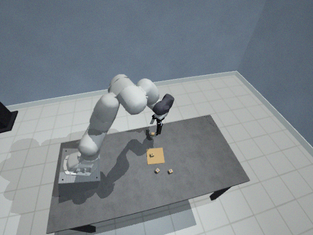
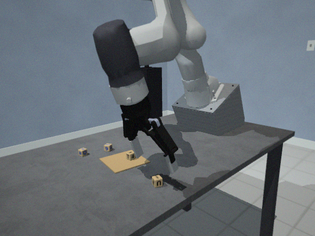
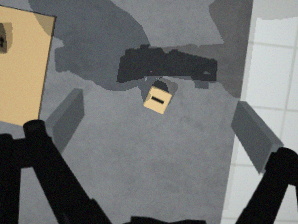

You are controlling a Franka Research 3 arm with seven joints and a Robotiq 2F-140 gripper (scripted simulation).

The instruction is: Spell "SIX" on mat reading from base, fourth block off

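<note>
A wooden block lies on the table between the mat and the table edge; its top shows a short dark bar, turned in the wrist view. A second block sits on the tan mat, its top letter unclear. Two blocks with blue marks, one nearer the base and one farther out, lie off the mat; their top letters are unreadable. My gripper is open and empty, above the first block, its fingers on either side in the wrist view.
The grey table has its edge close beyond the first block, under one finger in the wrist view. The arm's base plinth stands at the table's end.
</note>
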